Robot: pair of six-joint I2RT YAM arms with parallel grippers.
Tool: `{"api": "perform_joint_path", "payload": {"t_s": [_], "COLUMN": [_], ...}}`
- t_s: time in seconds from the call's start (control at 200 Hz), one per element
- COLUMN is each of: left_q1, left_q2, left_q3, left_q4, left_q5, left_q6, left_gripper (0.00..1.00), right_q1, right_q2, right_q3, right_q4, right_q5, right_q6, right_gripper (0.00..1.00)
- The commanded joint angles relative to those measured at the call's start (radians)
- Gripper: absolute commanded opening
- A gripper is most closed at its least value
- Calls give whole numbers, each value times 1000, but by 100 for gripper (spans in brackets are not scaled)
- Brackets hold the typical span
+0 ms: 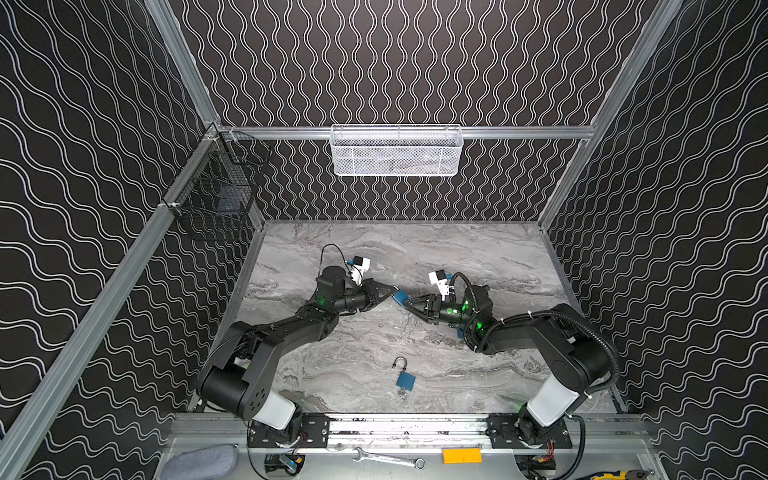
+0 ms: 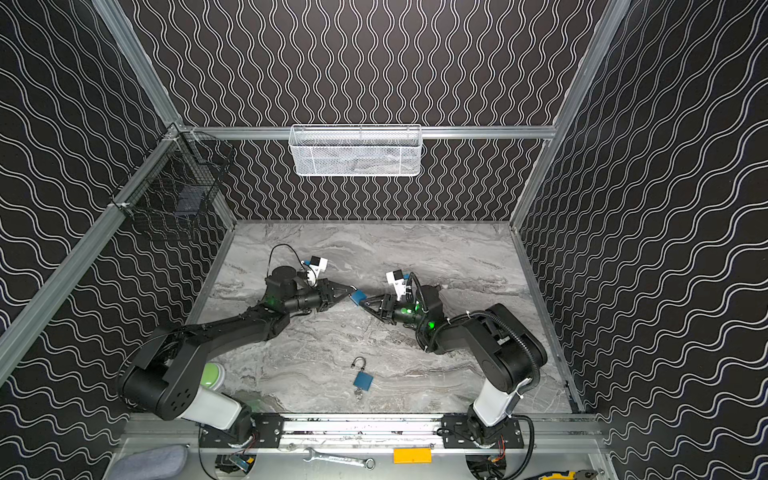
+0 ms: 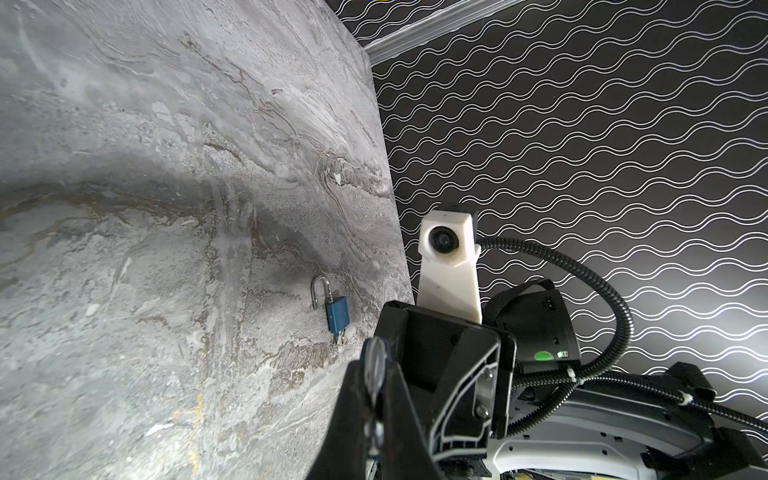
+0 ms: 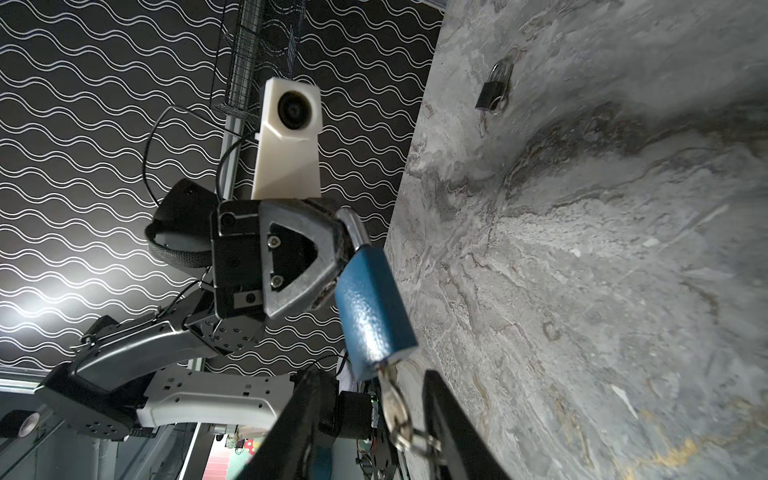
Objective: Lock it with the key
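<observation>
Your right end effector [image 1: 407,303] stands part open. Its two black fingers [image 4: 449,415] flank the small silver key [image 4: 388,390] with a gap on either side, so it has hold of nothing yet. That key is in the keyway at the foot of the blue metal padlock [image 4: 374,307], which hangs just ahead of those fingertips, clear of the grey marbled worktop [image 1: 457,257]. Facing it, your left end effector [image 1: 390,291] is clamped tight on the padlock's curved steel shackle [image 4: 353,232] and carries the whole lock in the air.

- **Key ring:** The wire key ring [image 4: 415,436] dangles close to one finger. Close carelessly and you may pinch the ring instead of the key's flat head, and the key would likely slip when you turn it.
- **Shackle grip:** The shackle is round and smooth, so the lock body will probably swivel in the left grip. Your turn would then spin the padlock rather than the cylinder.
- **Pulling along the key:** Any pull that way could draw the key out or drag the shackle through the left pads. The lock would then drop to the worktop below.
- **Shackle seating:** You cannot tell from here whether the shackle is fully seated in the body. If it is not, turning the key will probably lock nothing.

A second blue padlock [image 1: 405,378] lies on the worktop well behind both end effectors, towards the arm bases, and looks out of harm's way.
</observation>
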Motion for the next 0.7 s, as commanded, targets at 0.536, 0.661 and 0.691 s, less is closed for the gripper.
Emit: {"api": "perform_joint_path", "payload": {"t_s": [0.536, 0.661, 0.691], "left_q1": [5, 5, 7], "left_q2": [11, 6, 6], "left_q3": [0, -4, -5], "left_q4": [59, 56, 57], "left_q5": [13, 3, -2], "left_q6": [-26, -25, -30], "left_gripper": [0, 0, 0], "right_q1": [1, 1, 1], "right_q2": [-8, -3, -3], "right_q3": [-14, -11, -14], "right_q4": [50, 58, 61], "right_q5": [8, 11, 14], "right_q6": [6, 9, 11], "right_gripper": [2, 0, 0]}}
